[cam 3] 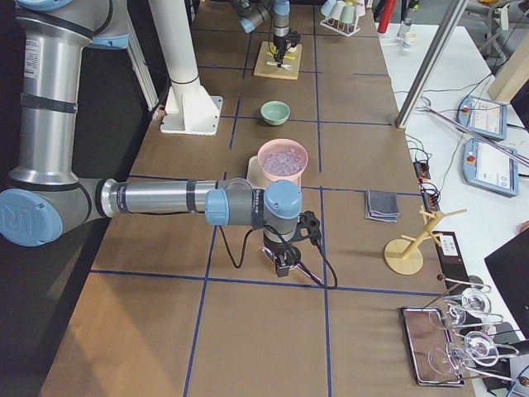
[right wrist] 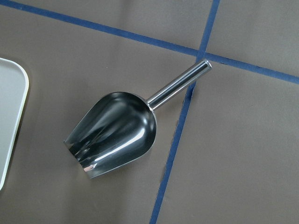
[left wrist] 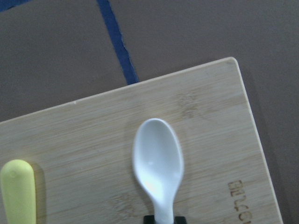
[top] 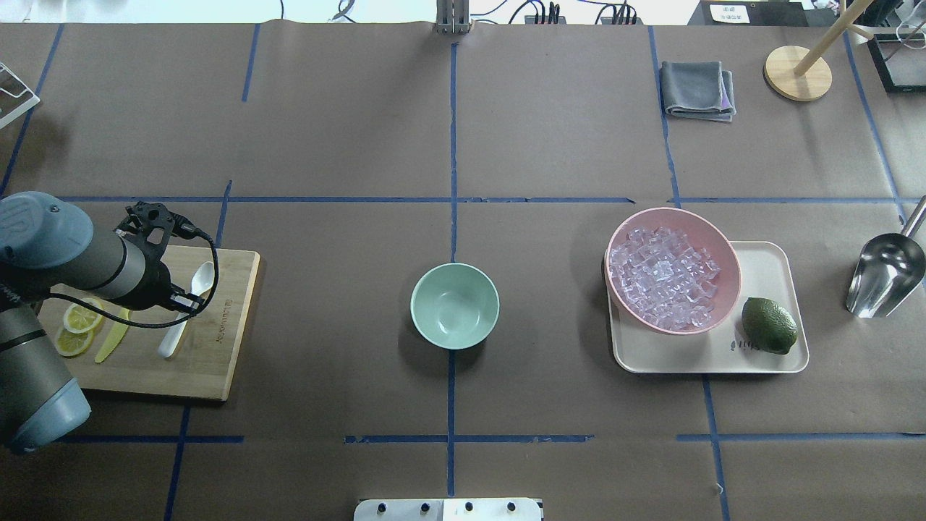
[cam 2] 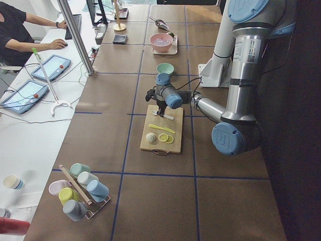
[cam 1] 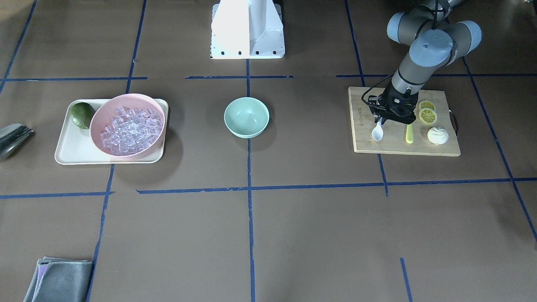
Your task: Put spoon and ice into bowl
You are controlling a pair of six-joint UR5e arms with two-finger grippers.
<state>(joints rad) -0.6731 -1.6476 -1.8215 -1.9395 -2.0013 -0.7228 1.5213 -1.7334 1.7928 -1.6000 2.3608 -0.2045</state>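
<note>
The white spoon (cam 1: 377, 133) lies on the wooden cutting board (cam 1: 402, 147), scoop toward the table's middle. It also shows in the overhead view (top: 181, 318) and the left wrist view (left wrist: 157, 163). My left gripper (cam 1: 379, 118) is low over the board, its dark fingertips (left wrist: 148, 218) closed on either side of the spoon's handle. The mint-green bowl (top: 454, 305) stands empty at the table's centre. The ice (top: 662, 278) fills the pink bowl (top: 673, 212) on a cream tray (top: 767, 362). My right gripper (cam 3: 281, 266) hangs over the table past the tray; it is open.
A yellow-green knife (cam 1: 409, 133), lemon slices (cam 1: 427, 115) and a white lump (cam 1: 438, 135) share the board. An avocado (top: 769, 325) lies on the tray. A metal scoop (right wrist: 114, 133) lies beyond the tray. A grey cloth (top: 697, 88) and a wooden stand (top: 797, 72) are at the far side.
</note>
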